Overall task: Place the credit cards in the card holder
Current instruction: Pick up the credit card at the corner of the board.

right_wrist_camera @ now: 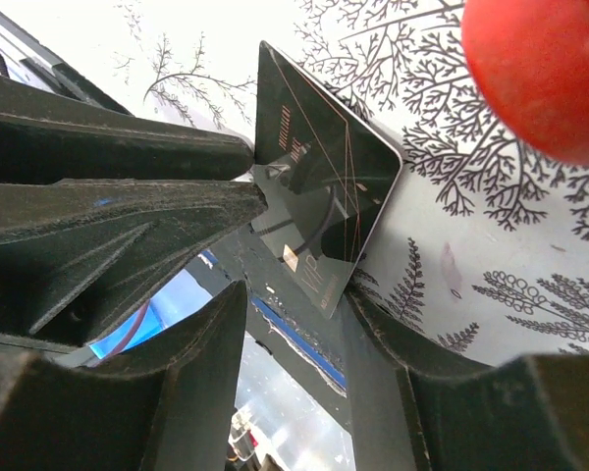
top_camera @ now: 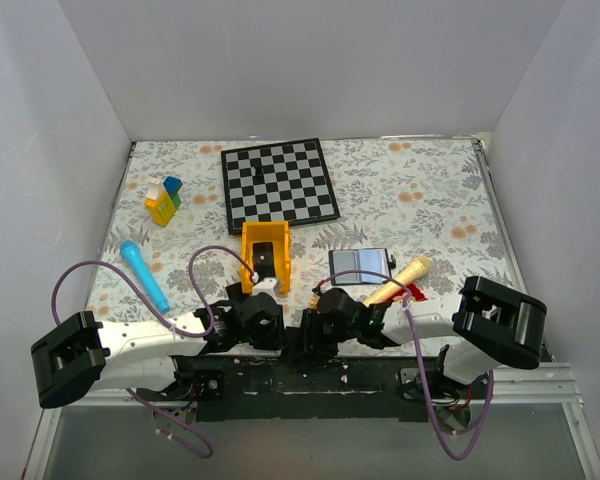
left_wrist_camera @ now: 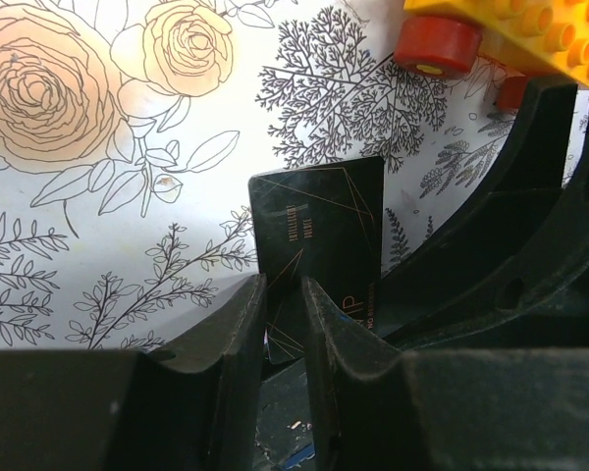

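Black moulded fingers [left_wrist_camera: 226, 334] of the left hand [left_wrist_camera: 285, 294] press together on one thin, glossy black card [left_wrist_camera: 319, 235] with fine gold lines and rounded corners. Fingers of the right hand [right_wrist_camera: 294, 299] stand spread on either side of the card's lower end; whether they touch it cannot be told. One card is in sight, held at a tilt between the two hands near the front edge of the surface [top_camera: 430, 200], a white cloth printed with flowers and leaves. One square wallet [top_camera: 360, 265] lies open just beyond the hands, blue-grey inside, apart from the card. Around it are one yellow studded toy brick [left_wrist_camera: 510, 29] with two red wheels [left_wrist_camera: 437, 44], one gold microphone [top_camera: 400, 280], one blue microphone [top_camera: 143, 275] and one chequered board [top_camera: 278, 180].
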`<act>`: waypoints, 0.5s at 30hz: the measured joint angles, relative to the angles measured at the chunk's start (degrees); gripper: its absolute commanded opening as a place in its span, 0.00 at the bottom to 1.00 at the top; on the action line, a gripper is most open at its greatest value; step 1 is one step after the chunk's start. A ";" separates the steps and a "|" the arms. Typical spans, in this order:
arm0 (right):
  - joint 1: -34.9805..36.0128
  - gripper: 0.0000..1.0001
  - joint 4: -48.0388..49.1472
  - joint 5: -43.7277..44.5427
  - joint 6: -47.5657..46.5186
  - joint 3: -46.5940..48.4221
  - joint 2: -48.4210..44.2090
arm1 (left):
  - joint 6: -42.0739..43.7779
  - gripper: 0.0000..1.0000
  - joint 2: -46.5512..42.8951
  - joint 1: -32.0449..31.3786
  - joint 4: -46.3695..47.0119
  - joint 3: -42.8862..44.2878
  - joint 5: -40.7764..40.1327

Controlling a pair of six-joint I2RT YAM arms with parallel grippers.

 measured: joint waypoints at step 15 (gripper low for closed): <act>-0.13 0.40 2.82 6.29 -1.62 -2.05 -3.08 | -0.72 0.19 -0.85 -0.61 0.57 -0.85 0.07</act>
